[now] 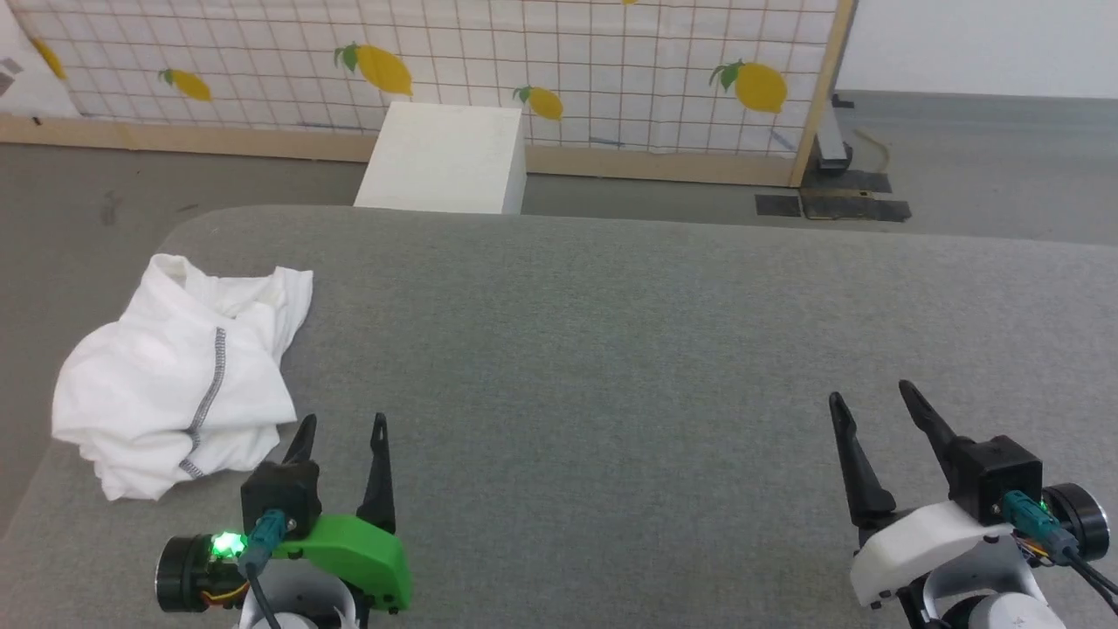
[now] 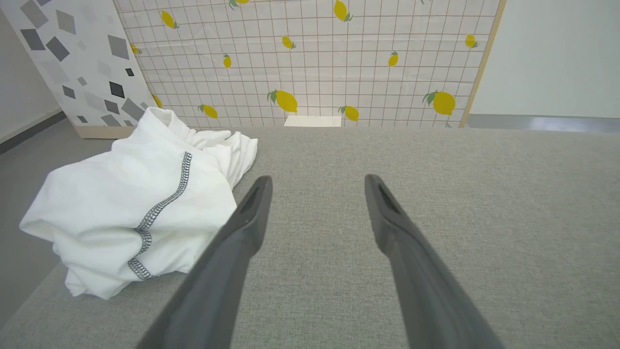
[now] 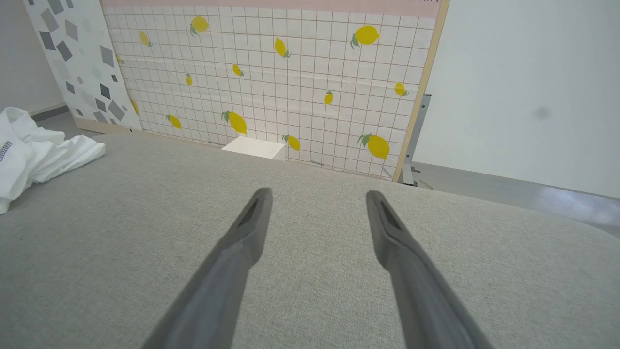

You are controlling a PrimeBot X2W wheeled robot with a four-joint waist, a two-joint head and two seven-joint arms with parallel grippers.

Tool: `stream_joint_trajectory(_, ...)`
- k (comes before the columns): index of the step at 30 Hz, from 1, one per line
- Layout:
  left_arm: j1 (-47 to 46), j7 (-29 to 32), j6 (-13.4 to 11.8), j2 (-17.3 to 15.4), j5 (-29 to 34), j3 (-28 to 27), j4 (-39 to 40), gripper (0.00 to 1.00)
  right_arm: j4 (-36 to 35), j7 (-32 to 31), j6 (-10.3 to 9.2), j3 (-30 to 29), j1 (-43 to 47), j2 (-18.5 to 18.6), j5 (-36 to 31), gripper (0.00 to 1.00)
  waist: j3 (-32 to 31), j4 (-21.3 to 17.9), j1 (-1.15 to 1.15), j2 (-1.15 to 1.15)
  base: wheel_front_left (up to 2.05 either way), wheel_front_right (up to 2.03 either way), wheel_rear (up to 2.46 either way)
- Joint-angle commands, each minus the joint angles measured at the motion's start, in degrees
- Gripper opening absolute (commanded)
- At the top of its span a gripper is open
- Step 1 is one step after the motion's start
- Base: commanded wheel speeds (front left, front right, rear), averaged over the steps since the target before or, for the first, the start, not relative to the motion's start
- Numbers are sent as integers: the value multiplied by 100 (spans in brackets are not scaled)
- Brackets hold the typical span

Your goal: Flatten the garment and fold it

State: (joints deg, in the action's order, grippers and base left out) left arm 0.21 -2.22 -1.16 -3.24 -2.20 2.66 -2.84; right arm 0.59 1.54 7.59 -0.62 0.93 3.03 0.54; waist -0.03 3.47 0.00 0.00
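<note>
White garment (image 1: 166,367), white box (image 1: 445,157) beyond table (image 1: 611,349)

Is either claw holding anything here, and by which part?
Nothing is held. The left claw and right claw are open, empty; the shirt lies crumpled beside the left.

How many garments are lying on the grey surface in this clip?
1. The white garment lies crumpled near the left edge of the grey surface, beside the open left gripper. Its folds could hide a smaller piece.

Thin matt white cloth shirt (image 1: 148,376), coarse-woven matt grey fabric desk top (image 1: 611,349), smooth matt rigid white box (image 1: 445,157)
</note>
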Motion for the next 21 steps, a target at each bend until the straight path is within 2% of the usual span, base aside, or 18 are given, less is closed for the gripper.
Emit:
stream_joint_trajectory(1, -123, -77, -53, -28, -70, 29, -31, 100, 23, 71, -2, -12, 0, -4, 31, 100, 2, 122, 0, 0, 0, 0, 0)
stream_joint_trajectory(21, -191, -317, -264, -105, -261, 159, -191, 100, 99, 191, -3, 2, -21, -6, 24, 100, 22, 1012, 0, 0, 0, 0, 0)
